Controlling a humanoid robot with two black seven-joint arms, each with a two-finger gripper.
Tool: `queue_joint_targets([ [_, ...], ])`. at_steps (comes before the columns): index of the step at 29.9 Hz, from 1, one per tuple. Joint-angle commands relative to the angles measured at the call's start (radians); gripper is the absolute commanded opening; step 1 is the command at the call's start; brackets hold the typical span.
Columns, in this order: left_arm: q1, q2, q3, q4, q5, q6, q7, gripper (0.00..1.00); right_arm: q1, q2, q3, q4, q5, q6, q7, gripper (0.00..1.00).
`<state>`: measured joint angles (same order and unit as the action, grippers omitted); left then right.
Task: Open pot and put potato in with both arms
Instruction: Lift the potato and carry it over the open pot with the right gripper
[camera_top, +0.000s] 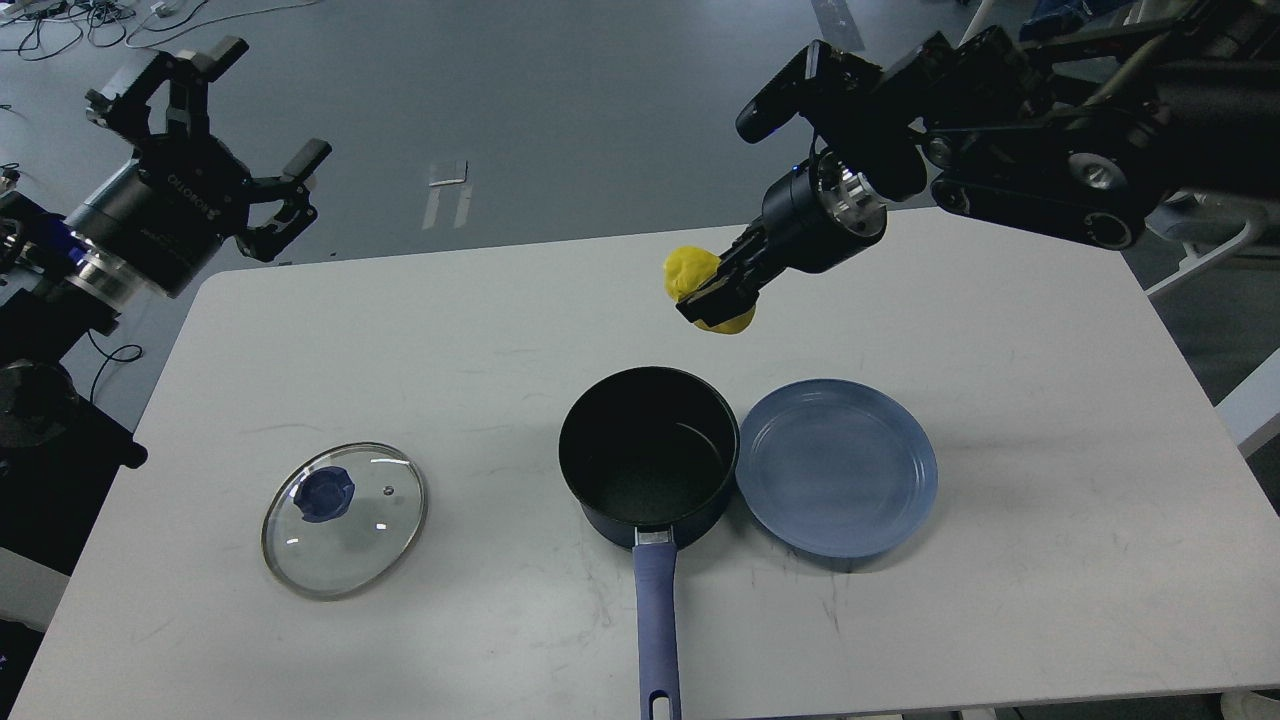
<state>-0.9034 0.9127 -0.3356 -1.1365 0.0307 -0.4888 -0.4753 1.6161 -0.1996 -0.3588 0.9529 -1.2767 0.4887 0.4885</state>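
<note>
Lumpy, bright yellow potato (703, 287) hangs in the air, clamped by the right gripper (718, 297), up and behind the pot (648, 455). That small, dark, round saucepan sits uncovered on the white table (1050, 480), its long blue handle pointing toward the viewer. Smooth blue plate (838, 467) touches its right side. Round glass lid (344, 518) lies well left. Left gripper (225, 135) hovers spread wide, grasping nothing, beyond the table's far-left corner.

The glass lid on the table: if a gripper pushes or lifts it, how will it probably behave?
The glass lid lies flat on the table, so a sideways push would probably slide it rather than tip it. Its clear, shiny pane looks smooth and likely slippery and breakable; the blue knob seems the safest place to grip. It may feel rather heavy for its thinness.
</note>
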Motion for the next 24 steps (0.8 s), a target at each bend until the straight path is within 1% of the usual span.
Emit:
queue_joint_targets([
  [1,0.0,0.0,0.001,0.0,0.001,0.0,0.003,0.98,-0.028,0.081,-0.017,-0.025,0.045,0.0,0.0,0.25],
  [3,0.0,-0.001,0.001,0.0,0.0,0.0,0.003,0.98,-0.068,0.146,-0.031,-0.083,0.046,0.0,0.0,0.25],
  [6,0.001,-0.001,0.001,0.0,0.0,0.0,0.003,0.98,-0.099,0.2,-0.037,-0.132,0.046,0.0,0.0,0.25],
  [12,0.003,-0.001,0.001,0.001,0.0,0.0,0.004,0.98,-0.142,0.2,-0.078,-0.141,0.048,0.0,0.0,0.25],
  [14,0.003,-0.001,0.001,0.001,0.0,0.0,0.004,0.98,-0.15,0.2,-0.086,-0.146,0.048,0.0,0.0,0.29],
  [17,0.003,-0.001,0.001,0.001,0.0,0.0,0.004,0.98,-0.154,0.2,-0.088,-0.149,0.048,0.0,0.0,0.32],
  [19,0.003,-0.001,0.001,0.001,0.0,0.0,0.004,0.98,-0.16,0.2,-0.088,-0.149,0.051,0.0,0.0,0.46],
  [21,0.003,-0.003,0.001,0.001,0.0,0.0,0.004,0.98,-0.16,0.2,-0.086,-0.151,0.053,0.0,0.0,0.5],
  [22,0.003,-0.003,0.001,0.001,0.0,0.0,0.004,0.98,-0.16,0.2,-0.086,-0.151,0.053,0.0,0.0,0.56],
  [24,0.003,-0.003,0.001,0.001,0.0,0.0,0.004,0.98,-0.16,0.2,-0.086,-0.151,0.054,0.0,0.0,0.61],
])
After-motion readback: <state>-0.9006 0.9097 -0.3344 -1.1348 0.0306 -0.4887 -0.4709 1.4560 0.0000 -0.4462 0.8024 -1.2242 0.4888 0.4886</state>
